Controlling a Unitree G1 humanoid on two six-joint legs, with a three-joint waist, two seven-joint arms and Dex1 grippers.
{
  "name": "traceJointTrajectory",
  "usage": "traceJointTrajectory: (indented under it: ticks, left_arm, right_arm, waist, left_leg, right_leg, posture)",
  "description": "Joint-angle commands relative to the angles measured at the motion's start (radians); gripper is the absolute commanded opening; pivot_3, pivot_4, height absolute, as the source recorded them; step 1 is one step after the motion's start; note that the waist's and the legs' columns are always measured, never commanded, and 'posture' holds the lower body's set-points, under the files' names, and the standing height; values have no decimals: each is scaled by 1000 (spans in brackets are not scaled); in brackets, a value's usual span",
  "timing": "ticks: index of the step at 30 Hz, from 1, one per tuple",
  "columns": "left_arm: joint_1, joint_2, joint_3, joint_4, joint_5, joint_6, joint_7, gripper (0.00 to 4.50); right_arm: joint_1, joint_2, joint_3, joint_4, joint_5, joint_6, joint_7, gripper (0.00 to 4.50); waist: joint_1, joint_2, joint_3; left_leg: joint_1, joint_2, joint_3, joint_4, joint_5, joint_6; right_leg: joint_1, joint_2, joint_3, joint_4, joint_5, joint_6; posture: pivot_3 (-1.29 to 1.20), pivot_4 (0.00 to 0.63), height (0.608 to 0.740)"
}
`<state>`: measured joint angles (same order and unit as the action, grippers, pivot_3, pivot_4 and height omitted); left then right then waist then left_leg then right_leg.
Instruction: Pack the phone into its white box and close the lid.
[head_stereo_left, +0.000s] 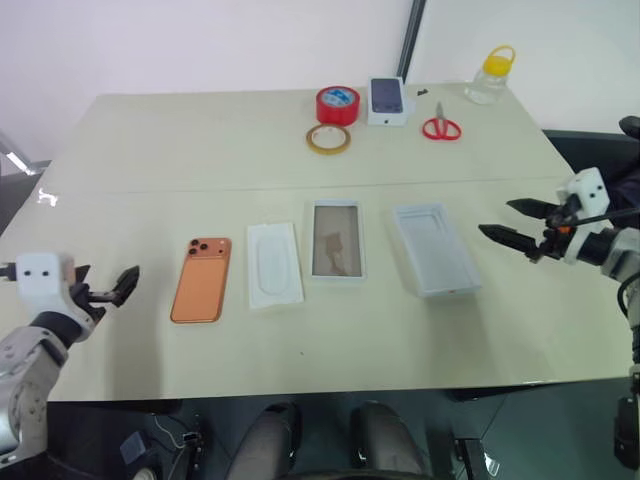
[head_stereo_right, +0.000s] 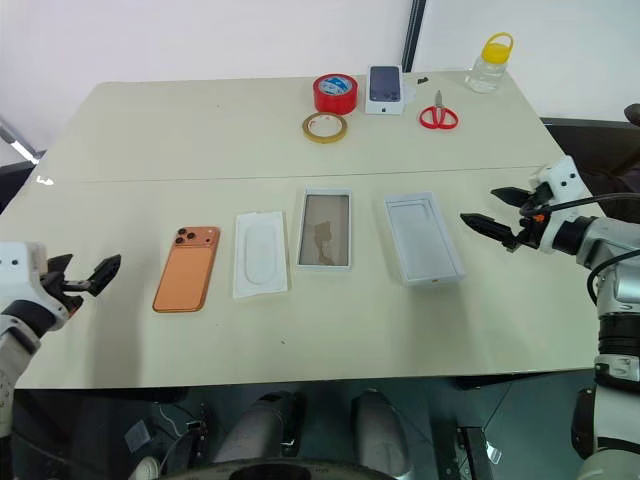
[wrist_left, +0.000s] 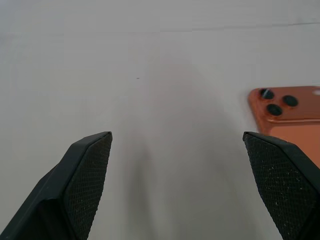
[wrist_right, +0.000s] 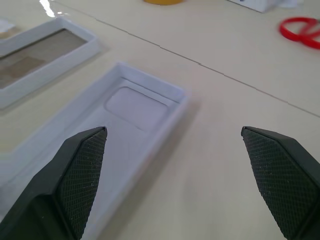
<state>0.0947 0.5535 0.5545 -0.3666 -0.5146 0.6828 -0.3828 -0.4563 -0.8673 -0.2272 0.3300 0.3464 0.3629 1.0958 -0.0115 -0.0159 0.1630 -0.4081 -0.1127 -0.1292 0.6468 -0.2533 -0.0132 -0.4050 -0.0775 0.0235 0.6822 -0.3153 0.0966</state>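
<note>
Packing not yet begun — phone (head_stereo_left: 201, 279) lies bare on the table left of the insert (head_stereo_left: 274, 263), white box (head_stereo_left: 435, 248) and lid (head_stereo_left: 335, 240) empty, left gripper (head_stereo_left: 105, 290) and right gripper (head_stereo_left: 517, 224) both spread, holding nothing.

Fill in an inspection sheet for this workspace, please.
Surface: pale beige table, seam across it.
Job's things: flat orange smartphone, back up; shallow white cardboard tray; deeper white cardboard lid, hollow side up; all apart, in one row.
Clutter: flat white insert in that row; red tape roll, yellowish tape roll, small white phone-picture box, red scissors, yellow-capped clear jar at the far edge.
Grippers: left gripper, right gripper open, empty.
Cables: thin black cable by right wrist.
Surroundings: white wall, dark post.
</note>
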Motion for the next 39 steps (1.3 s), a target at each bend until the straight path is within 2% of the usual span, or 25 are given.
traceJointTrajectory:
  ticks: [1,5,8,12,13,18,22,27,33,34,37,38,39]
  left_arm:
    - [-65,-18,-88,-103,-50,69,29,4389]
    - [-140,-30,-201,-118,-69,136,26,4389]
    - [-193,-72,-257,-111,-107,200,48,4454]
    - [-277,-155,-309,-127,-140,349,159,4454]
    - [-281,-152,-306,-126,-143,369,163,4454]
    - [-352,-264,-247,-128,-225,571,283,4454]
    - [-380,-293,-210,-101,-242,692,323,4454]
    - [-414,-340,-186,-100,-241,796,357,4454]
    - [-429,-383,-143,-93,-235,838,357,4454]
    - [-426,-383,-145,-91,-227,840,358,3920]
    - [-424,-390,-137,-87,-219,836,357,2718]
    - [-425,-398,-129,-86,-221,837,355,2078]
    - [-427,-402,-125,-86,-221,840,354,1759]
  right_arm:
    - [4,24,34,-128,20,8,4,4500]
    - [30,81,60,-295,45,61,-54,4500]
    - [94,103,84,-428,52,90,-84,4500]
    - [137,111,92,-537,68,123,-110,4500]
    - [142,120,100,-564,69,136,-126,4500]
    - [169,136,115,-603,91,155,-135,4500]
    - [157,141,131,-592,88,147,-138,4500]
    - [131,137,158,-592,85,131,-110,4500]
    - [148,113,213,-651,69,109,-64,4500]
    - [154,112,220,-662,68,106,-63,4500]
    - [160,115,228,-676,67,108,-69,4500]
    - [161,117,231,-682,68,108,-70,4500]
    - [162,118,234,-688,70,109,-71,4500]
  waist:
    - [0,0,0]
    - [-1,0,0]
    - [1,0,0]
    - [2,-1,0]
    - [1,-1,0]
    - [1,-1,0]
    - [-1,-1,0]
    - [2,-1,0]
    - [2,-1,0]
    - [2,-1,0]
    - [2,-1,0]
    - [2,-1,0]
    - [3,-1,0]
  left_leg:
    - [0,0,0,0,0,0]
    - [0,0,0,0,1,-2]
    - [0,0,0,0,3,-5]
    - [0,0,0,1,3,-5]
    - [0,-1,0,1,3,-5]
    - [0,0,-1,1,3,-5]
    - [0,0,-1,1,3,-6]
    - [0,0,-1,1,3,-6]
    - [0,0,-1,1,3,-6]
    - [0,0,-1,1,3,-6]
    - [0,0,-1,1,3,-6]
    - [0,0,-1,1,3,-6]
    - [0,0,-1,1,3,-6]
  right_leg:
    - [0,0,0,0,0,0]
    - [0,0,0,0,0,0]
    - [0,0,0,0,0,0]
    - [0,0,0,0,0,0]
    - [0,0,0,0,0,0]
    - [0,1,0,1,0,0]
    - [0,1,0,1,0,0]
    - [0,1,0,1,0,0]
    - [0,1,-1,1,0,0]
    - [0,1,-1,1,0,0]
    - [0,1,-1,1,0,0]
    - [0,1,-1,1,0,0]
    - [0,1,-1,1,0,0]
  posture:
    - [0,150,740]
    - [0,150,740]
    - [0,150,740]
    - [0,150,740]
    - [0,150,740]
    - [0,150,740]
    - [0,150,740]
    - [0,150,740]
    - [0,150,740]
    - [0,150,740]
    - [0,150,740]
    - [0,150,740]
    - [0,150,740]
